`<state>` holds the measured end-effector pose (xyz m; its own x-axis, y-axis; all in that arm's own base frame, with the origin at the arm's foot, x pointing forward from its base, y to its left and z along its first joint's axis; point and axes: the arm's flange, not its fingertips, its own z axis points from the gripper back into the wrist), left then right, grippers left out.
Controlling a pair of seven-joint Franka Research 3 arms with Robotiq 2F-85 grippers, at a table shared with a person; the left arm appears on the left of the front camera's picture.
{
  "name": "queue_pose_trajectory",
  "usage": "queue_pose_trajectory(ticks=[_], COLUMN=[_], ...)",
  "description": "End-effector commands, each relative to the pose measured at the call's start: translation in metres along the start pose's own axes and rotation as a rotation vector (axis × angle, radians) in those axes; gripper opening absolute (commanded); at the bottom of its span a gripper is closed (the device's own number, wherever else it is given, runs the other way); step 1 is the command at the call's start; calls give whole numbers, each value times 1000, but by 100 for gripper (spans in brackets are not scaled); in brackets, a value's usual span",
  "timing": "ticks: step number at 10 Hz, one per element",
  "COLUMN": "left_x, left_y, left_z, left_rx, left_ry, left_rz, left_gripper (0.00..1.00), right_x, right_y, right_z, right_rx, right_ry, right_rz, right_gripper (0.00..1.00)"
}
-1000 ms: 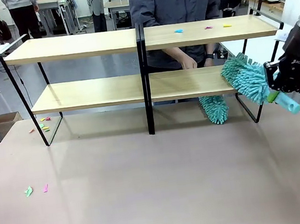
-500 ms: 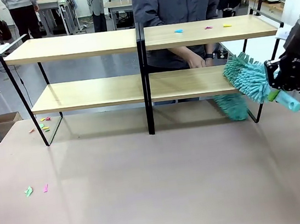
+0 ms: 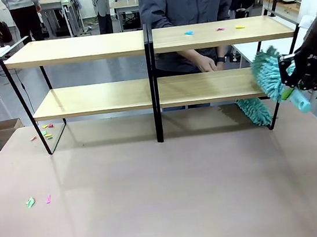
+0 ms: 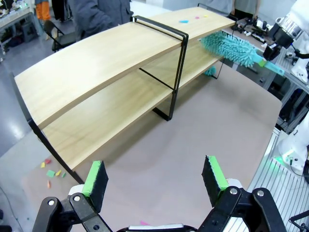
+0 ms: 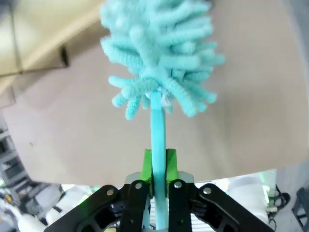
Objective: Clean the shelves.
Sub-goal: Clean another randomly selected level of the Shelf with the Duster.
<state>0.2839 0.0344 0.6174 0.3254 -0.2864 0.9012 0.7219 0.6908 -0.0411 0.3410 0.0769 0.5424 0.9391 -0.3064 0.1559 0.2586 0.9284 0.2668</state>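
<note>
Right pincer (image 3: 289, 91): clamped on duster (image 3: 266, 75) handle.
Shelves (image 3: 97, 98): right end seen just beside that pincer, at duster head.
Left pincer (image 4: 154, 176): spread apart.

Wide two-tier shelves (image 3: 94, 99), long light-wood boards in a thin black metal frame, black central divider, standing upright across the far part of the tabletop (image 3: 157, 194), small coloured scraps (image 3: 189, 32) on the upper right board.

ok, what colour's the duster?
Teal. The duster shows best in the right wrist view.
</note>
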Motion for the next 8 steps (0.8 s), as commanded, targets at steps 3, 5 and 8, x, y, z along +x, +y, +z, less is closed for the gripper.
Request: queue_pose_trajectory(ticks=[3, 5, 8], left_x=[0, 0, 0], left_y=[1, 1, 1], left_z=[-2, -2, -2], left_rx=[-8, -8, -8], left_ry=[-2, -2, -2], left_rz=[2, 2, 2], left_gripper=[100, 100, 100], right_x=[2, 5, 4], right_y=[-11, -25, -88], right_z=[-3, 3, 39], right_rx=[171, 223, 350], right_ry=[184, 260, 390], right_rz=[161, 190, 220], right_gripper=[12, 12, 12])
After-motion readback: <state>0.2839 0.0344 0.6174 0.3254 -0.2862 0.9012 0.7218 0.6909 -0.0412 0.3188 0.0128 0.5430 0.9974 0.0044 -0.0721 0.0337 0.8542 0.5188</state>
